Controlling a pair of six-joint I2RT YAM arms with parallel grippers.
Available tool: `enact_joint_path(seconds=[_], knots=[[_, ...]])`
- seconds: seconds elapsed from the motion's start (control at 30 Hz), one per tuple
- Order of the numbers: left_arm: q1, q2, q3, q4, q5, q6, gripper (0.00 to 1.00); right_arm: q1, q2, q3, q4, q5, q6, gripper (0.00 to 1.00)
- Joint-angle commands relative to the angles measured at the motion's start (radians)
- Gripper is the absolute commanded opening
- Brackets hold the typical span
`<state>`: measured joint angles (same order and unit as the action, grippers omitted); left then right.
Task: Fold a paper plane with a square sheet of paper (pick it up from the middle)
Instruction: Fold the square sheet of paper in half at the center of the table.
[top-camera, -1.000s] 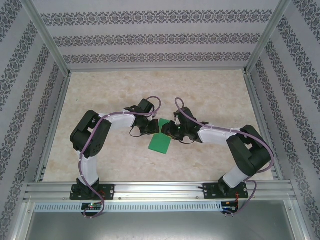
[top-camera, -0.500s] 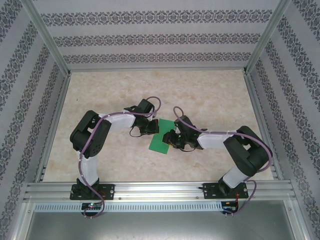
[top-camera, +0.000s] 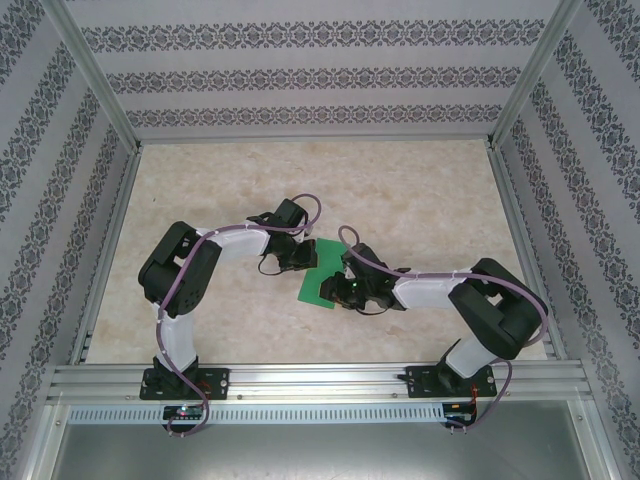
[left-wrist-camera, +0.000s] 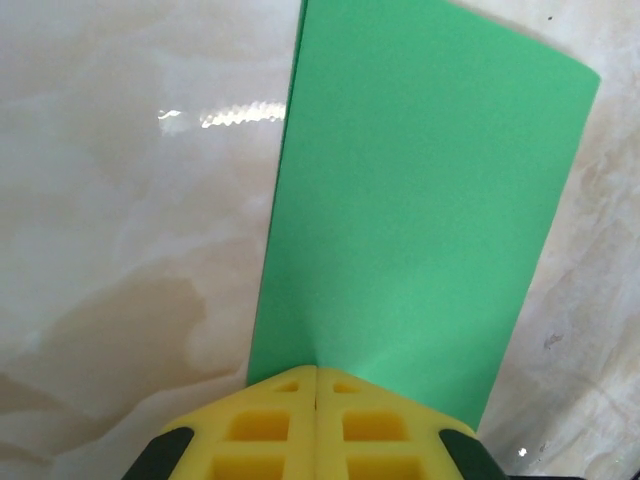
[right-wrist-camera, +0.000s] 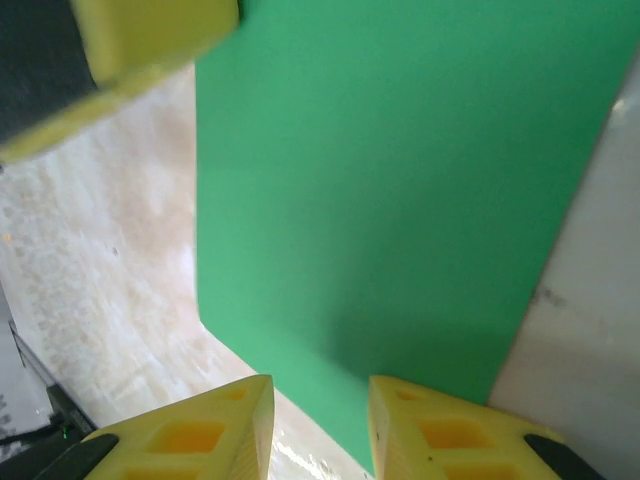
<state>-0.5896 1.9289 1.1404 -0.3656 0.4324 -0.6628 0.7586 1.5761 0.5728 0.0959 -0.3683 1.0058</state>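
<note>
Fingers of the left gripper (left-wrist-camera: 316, 372) are pressed together tip to tip with no gap, at the bottom middle of the left wrist view; their yellow tips meet the near edge of the green sheet of paper (left-wrist-camera: 420, 200), and I cannot tell whether that edge is caught between them or only touched; the sheet lies flat on the pale marbled surface (left-wrist-camera: 120, 200) as a long rectangle running away toward the top of that frame, with straight sides; in the right wrist view the right gripper (right-wrist-camera: 320, 395) sits at the bottom edge with its fingers partly apart and nothing clamped between them; the sheet of paper (right-wrist-camera: 400, 180) covers most of that frame and its near edge runs down to the gap between the two tips; one yellow finger of the left gripper (right-wrist-camera: 150, 30) shows in the upper left corner, at the sheet's far corner; from above, the sheet (top-camera: 320, 283) lies at the centre of the surface (top-camera: 400, 180), with the left gripper (top-camera: 303, 262) at its upper left side and the right gripper (top-camera: 342, 287) at its right side
</note>
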Motion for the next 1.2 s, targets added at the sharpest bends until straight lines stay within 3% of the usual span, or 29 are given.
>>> enact_joint_path(seconds=[0.0,0.23,0.6,0.73,0.93,1.17], knots=[[-0.009,-0.003,-0.033,-0.055,-0.032,0.001,0.06,0.007,0.025,-0.026,-0.026,0.014,0.004,0.31],[-0.009,-0.007,-0.04,-0.049,-0.031,-0.005,0.06,0.007,-0.111,0.008,-0.096,0.022,-0.016,0.33],[-0.009,-0.018,-0.041,-0.044,-0.026,-0.011,0.06,0.039,0.012,-0.019,-0.028,0.0,0.015,0.32],[-0.009,-0.032,-0.046,-0.042,-0.025,-0.02,0.06,0.039,-0.011,-0.022,-0.044,0.012,0.007,0.32],[-0.01,-0.107,-0.103,-0.008,-0.03,-0.073,0.08,-0.033,-0.113,0.096,-0.293,0.115,-0.118,0.33],[-0.012,-0.265,-0.198,0.02,-0.065,-0.12,0.14,-0.091,-0.096,0.217,-0.433,0.186,-0.202,0.37]])
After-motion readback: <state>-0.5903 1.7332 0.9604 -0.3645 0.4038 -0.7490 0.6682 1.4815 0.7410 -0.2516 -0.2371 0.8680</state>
